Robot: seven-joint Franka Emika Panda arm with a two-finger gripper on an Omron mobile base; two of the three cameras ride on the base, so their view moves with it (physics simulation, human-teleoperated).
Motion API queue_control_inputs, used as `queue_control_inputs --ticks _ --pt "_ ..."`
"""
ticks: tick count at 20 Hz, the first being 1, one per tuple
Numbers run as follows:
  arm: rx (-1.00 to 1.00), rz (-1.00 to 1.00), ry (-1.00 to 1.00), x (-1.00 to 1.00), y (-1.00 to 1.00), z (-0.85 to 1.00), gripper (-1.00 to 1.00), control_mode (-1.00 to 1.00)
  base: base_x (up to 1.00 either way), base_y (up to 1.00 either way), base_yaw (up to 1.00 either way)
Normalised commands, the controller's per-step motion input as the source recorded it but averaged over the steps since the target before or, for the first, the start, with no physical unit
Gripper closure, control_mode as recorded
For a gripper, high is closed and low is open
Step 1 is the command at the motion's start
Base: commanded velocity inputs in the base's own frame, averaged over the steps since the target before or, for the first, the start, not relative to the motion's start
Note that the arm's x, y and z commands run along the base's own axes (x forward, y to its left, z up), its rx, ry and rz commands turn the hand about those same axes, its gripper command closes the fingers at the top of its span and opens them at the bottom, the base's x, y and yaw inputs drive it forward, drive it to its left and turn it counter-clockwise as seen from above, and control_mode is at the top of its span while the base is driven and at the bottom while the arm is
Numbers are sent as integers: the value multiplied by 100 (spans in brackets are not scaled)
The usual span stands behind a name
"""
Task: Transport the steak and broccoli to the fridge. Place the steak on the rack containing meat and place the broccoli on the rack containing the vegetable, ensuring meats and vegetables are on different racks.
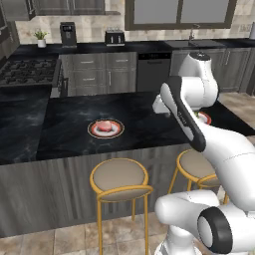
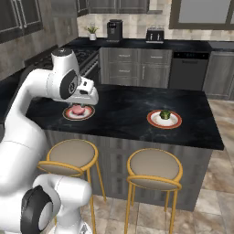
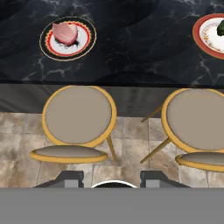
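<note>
The steak (image 1: 104,125) lies on a small dark-rimmed plate (image 1: 117,131) near the front edge of the black marble island counter (image 1: 74,119), and the broccoli (image 2: 165,114) sits on its own red-rimmed plate (image 2: 176,121) further along the same counter, well apart from it, so each item can be lifted without disturbing the other. Neither has been picked up; both rest free on their plates, and the fridge they are meant for is somewhere beyond these views. The arm is raised above the counter's near edge with the hand tipped downward, so the hand view looks straight down on the two plates and on the pair of gold-framed bar stools (image 3: 78,118) tucked under the overhang. That posture reads as a survey or a ready stance before reaching rather than a grasp. The gripper (image 3: 113,177) holds nothing; its two dark fingertips (image 3: 70,177) stand apart with clear floor between them, though only their tips show, so how far they are spread is hard to judge. In my judgement the task stands at its very beginning, with the steak the nearer candidate for the first pickup.
</note>
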Motion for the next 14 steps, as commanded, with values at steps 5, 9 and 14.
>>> queue_control_inputs --ticks 5,9,14 --pt "-1 1 -2 -51 2 0 -100 -100 0 0 0" --pt "-6 0 -20 -100 3 0 -100 -100 0 0 0" --pt "-5 0 -16 -98 0 0 -100 -100 0 0 0"
